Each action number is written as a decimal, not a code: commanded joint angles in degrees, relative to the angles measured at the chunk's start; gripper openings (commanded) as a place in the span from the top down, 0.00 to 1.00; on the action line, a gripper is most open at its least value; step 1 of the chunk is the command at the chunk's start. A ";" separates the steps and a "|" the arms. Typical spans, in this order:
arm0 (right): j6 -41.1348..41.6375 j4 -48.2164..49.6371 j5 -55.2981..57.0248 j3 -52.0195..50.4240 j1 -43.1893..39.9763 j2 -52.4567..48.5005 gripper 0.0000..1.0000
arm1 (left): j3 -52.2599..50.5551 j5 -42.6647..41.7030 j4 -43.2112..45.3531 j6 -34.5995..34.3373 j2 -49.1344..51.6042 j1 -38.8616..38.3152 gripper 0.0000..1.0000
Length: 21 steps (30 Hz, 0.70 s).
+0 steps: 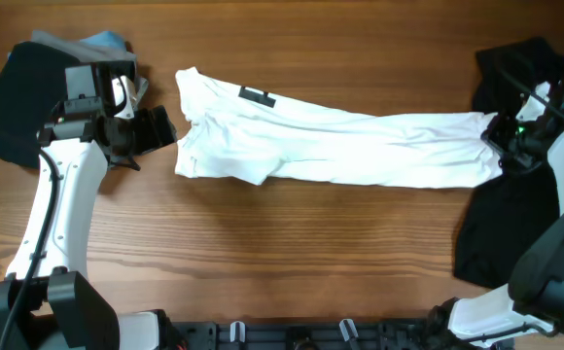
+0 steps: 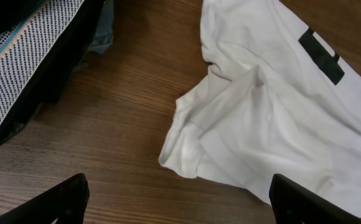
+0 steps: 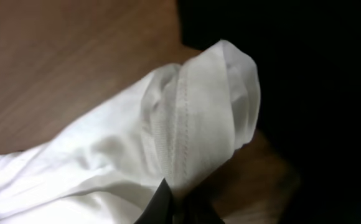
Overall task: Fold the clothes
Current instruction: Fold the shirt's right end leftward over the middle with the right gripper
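White soft-fabric T-shirt (image 1: pixel 331 146), limp and light, lies stretched 9-to-3 o'clock across the wooden worktop (image 1: pixel 263 243). Right jaws pinch its 3 o'clock end; left jaws gape wide beside the 9 o'clock end, probably the best hold.

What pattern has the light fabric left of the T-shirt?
The fabric has small dark dots on white; best in left wrist view.

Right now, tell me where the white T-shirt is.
Overhead, the white T-shirt lies stretched across the middle of the table, one end by the open left claw, the other pinched in the right claw beside a black garment.
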<state>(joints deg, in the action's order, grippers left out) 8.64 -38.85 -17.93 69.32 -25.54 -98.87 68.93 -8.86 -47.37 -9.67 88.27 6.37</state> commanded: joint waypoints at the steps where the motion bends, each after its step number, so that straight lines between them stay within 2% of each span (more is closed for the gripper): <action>1: -2.71 -1.84 -0.09 0.96 5.25 1.05 0.96 | 0.92 -1.86 -0.11 0.48 -0.96 0.22 0.08; 8: 0.70 -0.35 -3.21 0.96 20.94 1.05 0.96 | 0.92 -2.25 -0.09 0.48 -0.96 0.22 0.08; 14: 10.51 11.63 -8.52 0.96 35.50 0.94 0.96 | 0.92 -2.25 -0.13 0.48 -0.96 0.22 0.08; 16: 14.29 17.42 -4.87 0.94 41.99 0.55 0.96 | 0.92 -2.25 -0.13 0.46 -0.96 0.22 0.08; 21: 19.91 23.37 -0.87 0.94 49.20 -2.05 0.94 | 0.92 -2.25 -0.52 0.48 -0.96 0.22 0.08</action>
<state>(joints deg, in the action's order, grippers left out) 23.40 -17.52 -22.17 69.69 21.12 -98.87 68.93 -10.41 -47.70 -9.67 88.27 6.37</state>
